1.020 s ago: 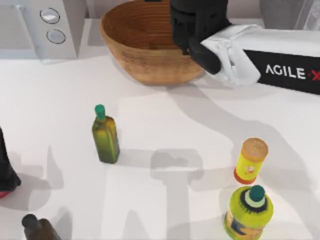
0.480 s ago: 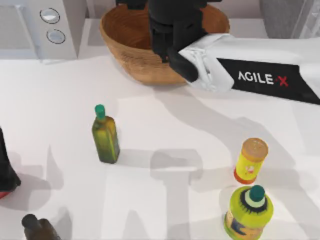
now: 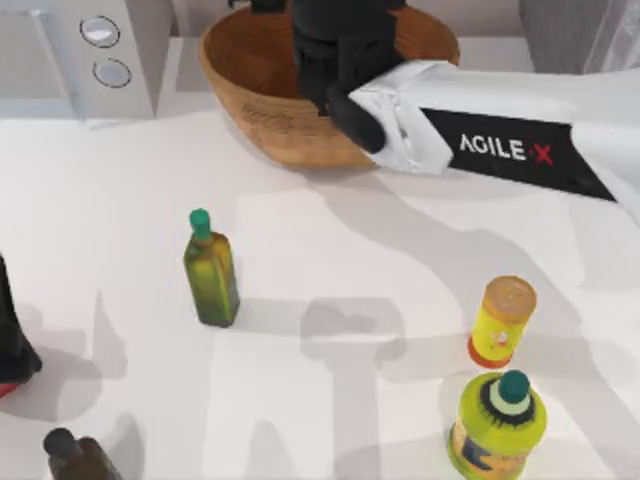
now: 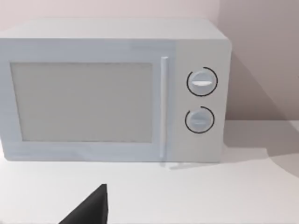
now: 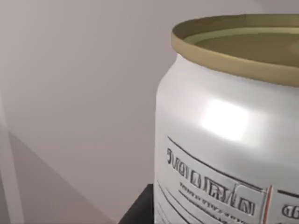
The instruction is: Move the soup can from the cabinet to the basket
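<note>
My right arm reaches in from the right, and its black right gripper (image 3: 336, 52) hangs over the inside of the brown woven basket (image 3: 262, 122) at the back of the table. The right wrist view shows the soup can (image 5: 219, 140) very close, silver-white with printed label marks and a rimmed top. A dark finger (image 5: 138, 211) lies against the can's lower side. Seen from above, the can is hidden under the gripper. The grey cabinet (image 3: 562, 26) stands at the back right corner. My left gripper (image 3: 10, 345) is parked at the left edge.
A white microwave (image 3: 100, 50) with two dials stands at the back left. On the table are a green oil bottle (image 3: 210, 270), a yellow orange-lidded canister (image 3: 503, 322), a yellow-green bottle (image 3: 498, 425) and a dark bottle (image 3: 75, 455).
My right arm has swung left from the basket's right rim to over its middle, carrying the can. The left arm has not moved.
</note>
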Available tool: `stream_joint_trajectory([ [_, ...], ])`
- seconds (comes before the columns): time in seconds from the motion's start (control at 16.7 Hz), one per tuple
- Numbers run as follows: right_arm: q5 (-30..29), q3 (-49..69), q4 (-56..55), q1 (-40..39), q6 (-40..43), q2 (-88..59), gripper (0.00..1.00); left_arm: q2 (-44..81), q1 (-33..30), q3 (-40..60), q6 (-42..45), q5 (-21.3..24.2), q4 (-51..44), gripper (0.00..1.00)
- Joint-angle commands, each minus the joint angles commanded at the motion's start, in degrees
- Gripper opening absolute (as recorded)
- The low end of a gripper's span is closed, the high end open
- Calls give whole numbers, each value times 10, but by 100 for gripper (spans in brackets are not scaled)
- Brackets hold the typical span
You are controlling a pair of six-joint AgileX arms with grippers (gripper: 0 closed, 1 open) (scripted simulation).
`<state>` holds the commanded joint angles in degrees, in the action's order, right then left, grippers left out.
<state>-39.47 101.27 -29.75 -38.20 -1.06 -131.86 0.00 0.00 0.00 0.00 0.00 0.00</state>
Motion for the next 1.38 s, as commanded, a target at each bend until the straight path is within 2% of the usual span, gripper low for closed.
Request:
stream_joint_trajectory([
  [0.24,1,3,0,1,0,-2,0,0,0,0,0,0,0,100],
  [1.02,1,3,0,1,0,-2,98,0,0,0,0,0,0,100],
  [1.38,1,3,0,1,0,-2,100,0,0,0,0,0,0,100],
])
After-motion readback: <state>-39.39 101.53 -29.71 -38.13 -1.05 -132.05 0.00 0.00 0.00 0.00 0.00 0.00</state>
